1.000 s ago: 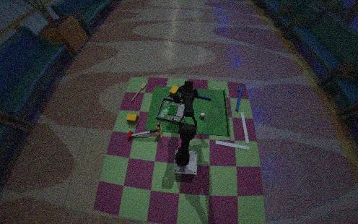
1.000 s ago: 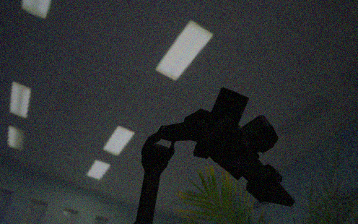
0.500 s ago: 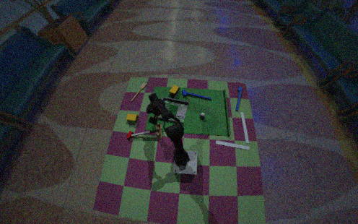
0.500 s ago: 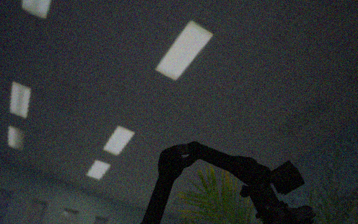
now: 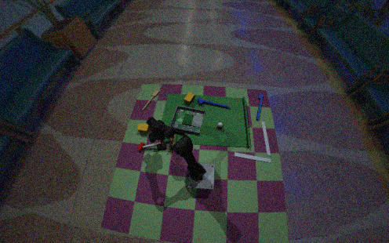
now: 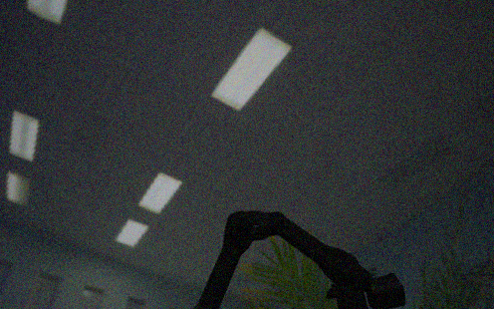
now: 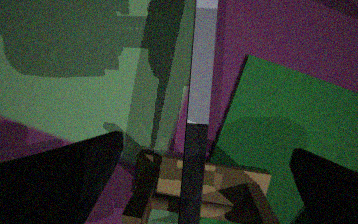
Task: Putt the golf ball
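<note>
On the green turf [image 5: 229, 117] sits a shallow square frame [image 5: 177, 117] with pale walls; inside it only a patch of green shows, and whether anything small lies there is too dim to tell. The white golf ball [image 5: 219, 125] rests on the turf to the right of that frame, apart from it.

The red putter [image 5: 149, 146] lies on the checkered mat [image 5: 243, 196] with its handle end propped on a brown wooden stand, just off the turf's near-left corner. Its long axis runs roughly left to right in the top view: the red head [image 5: 140, 147] points toward the mat's left edge, and the pale shaft runs right until it disappears beneath the arm. The far end of the shaft is hidden.

The pincer [image 5: 156, 131] hangs over the shaft with its fingers spread wide. In the wrist view the shaft [image 7: 202, 75] runs up the middle of the picture, pale above and shadowed below, passing between the two dark fingers; it is not clear there whether either finger touches it.

The exterior view is very dark and shows only the arm [image 6: 299, 244] as a silhouette, cut off at the bottom edge, with ceiling lights [image 6: 251, 68] behind.
</note>
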`<state>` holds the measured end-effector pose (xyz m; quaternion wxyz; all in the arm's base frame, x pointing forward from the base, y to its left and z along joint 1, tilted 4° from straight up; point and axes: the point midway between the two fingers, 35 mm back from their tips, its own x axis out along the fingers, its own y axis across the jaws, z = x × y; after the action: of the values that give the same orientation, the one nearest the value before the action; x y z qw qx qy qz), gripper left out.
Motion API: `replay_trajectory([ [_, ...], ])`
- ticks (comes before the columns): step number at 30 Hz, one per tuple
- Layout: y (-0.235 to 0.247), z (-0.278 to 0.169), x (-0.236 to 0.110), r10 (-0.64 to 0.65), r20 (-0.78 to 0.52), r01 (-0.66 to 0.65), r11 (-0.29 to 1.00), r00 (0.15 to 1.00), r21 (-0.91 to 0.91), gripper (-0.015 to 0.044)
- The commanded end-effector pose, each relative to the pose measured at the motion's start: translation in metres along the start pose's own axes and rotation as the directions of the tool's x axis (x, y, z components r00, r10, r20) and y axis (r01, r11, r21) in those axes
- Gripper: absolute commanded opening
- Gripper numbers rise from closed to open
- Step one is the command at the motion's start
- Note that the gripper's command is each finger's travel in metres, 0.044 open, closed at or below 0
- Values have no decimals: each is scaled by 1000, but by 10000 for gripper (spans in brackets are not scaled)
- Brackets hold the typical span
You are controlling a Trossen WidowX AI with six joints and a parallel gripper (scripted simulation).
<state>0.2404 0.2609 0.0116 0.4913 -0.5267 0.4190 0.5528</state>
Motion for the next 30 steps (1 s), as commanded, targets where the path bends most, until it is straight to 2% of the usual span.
replay_trajectory([
  [1, 4, -5, 16, 10, -14, -10, 1000, 1000, -7, 440],
  [5, 4, -5, 18, 10, -14, -10, 1000, 1000, -7, 440],
  [10, 5, -8, 38, 10, -14, -11, 1000, 1000, -7, 440],
  [30, 5, -11, 62, 10, -15, -11, 1000, 1000, -7, 440],
])
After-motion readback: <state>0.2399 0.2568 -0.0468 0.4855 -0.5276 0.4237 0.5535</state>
